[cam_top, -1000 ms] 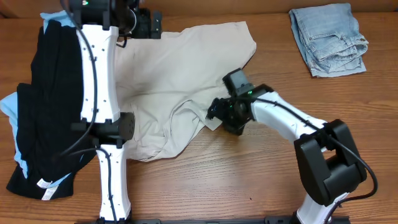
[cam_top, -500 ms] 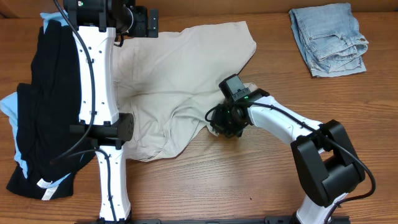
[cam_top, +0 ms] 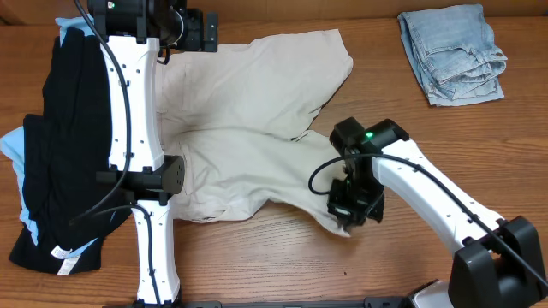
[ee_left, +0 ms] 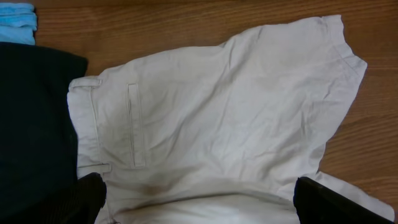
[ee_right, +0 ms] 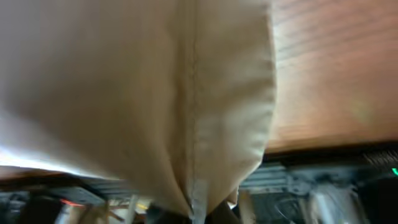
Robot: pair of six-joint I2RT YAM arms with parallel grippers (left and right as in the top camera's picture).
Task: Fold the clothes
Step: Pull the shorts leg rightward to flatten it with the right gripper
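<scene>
Shorts (cam_top: 248, 128) lie spread across the middle of the table (cam_top: 282, 265). One leg stretches toward the front edge, where the right gripper (cam_top: 347, 221) is pinched tight on its hem. A black garment (cam_top: 68, 128) lies at the left. At the far side the left gripper (cam_top: 210, 32) hangs by the waistband, jaws wide, holding nothing. Folded jeans (cam_top: 454, 56) lie far right, well apart.

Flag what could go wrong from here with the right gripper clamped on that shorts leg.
The right gripper holds only a small pinch of the shorts at the leg edge; it could slip out under a pull. The left gripper is open above the waistband, pinning nothing, so the whole garment may drag and bunch rather than spread.
</scene>
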